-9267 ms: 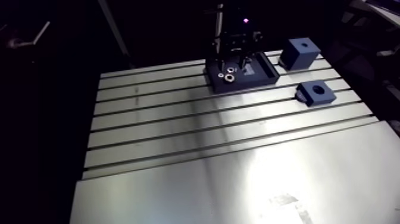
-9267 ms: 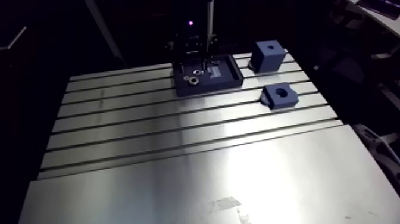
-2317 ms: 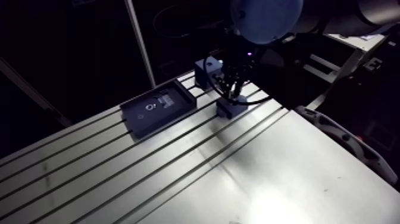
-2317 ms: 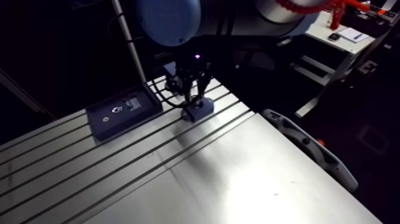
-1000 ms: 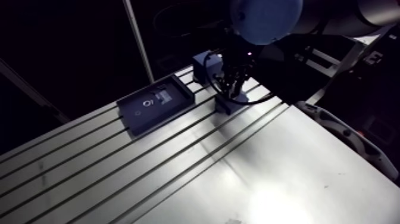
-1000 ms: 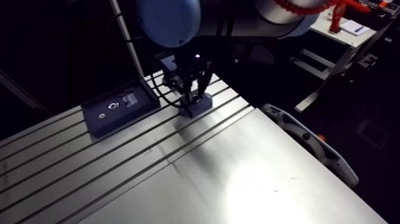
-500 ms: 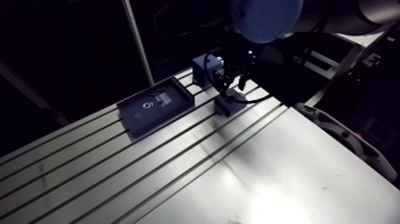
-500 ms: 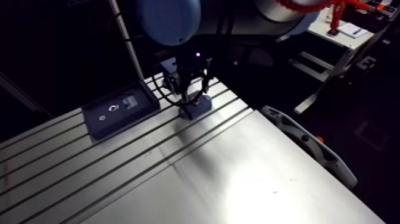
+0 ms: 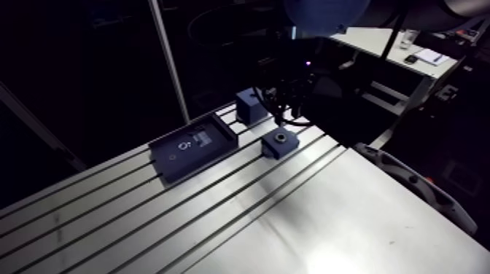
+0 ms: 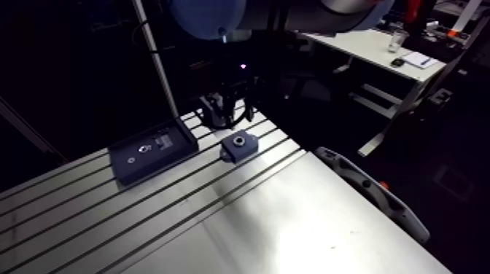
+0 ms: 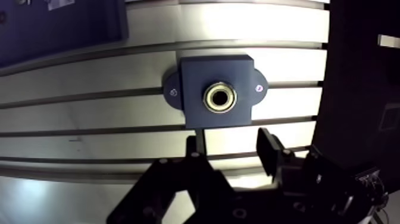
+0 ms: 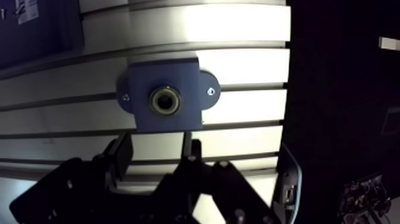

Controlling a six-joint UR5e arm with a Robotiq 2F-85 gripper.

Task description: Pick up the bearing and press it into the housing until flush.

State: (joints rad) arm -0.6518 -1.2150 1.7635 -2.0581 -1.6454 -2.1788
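In the wrist view the dark blue housing (image 11: 196, 110) lies flat on the slotted table. The brass-coloured ring of the bearing (image 11: 219, 97) sits in its round bore. I cannot tell whether it lies level with the top face. My gripper (image 11: 231, 143) hangs above the table just short of the housing, open, with nothing between its fingers (image 11: 266, 148). In the arm view the gripper (image 9: 289, 109) hovers above and slightly behind the housing (image 9: 280, 141), clear of it.
A dark blue tray (image 9: 193, 148) with a small ring and a pale label lies left of the housing. A taller blue block (image 9: 251, 107) with a hole stands behind it. The table's right edge drops off past a grey curved guard (image 9: 408, 186).
Just before, the gripper was down on the housing; now it has lifted clear and the bearing stays in the bore. The arm view has shifted with the arm.
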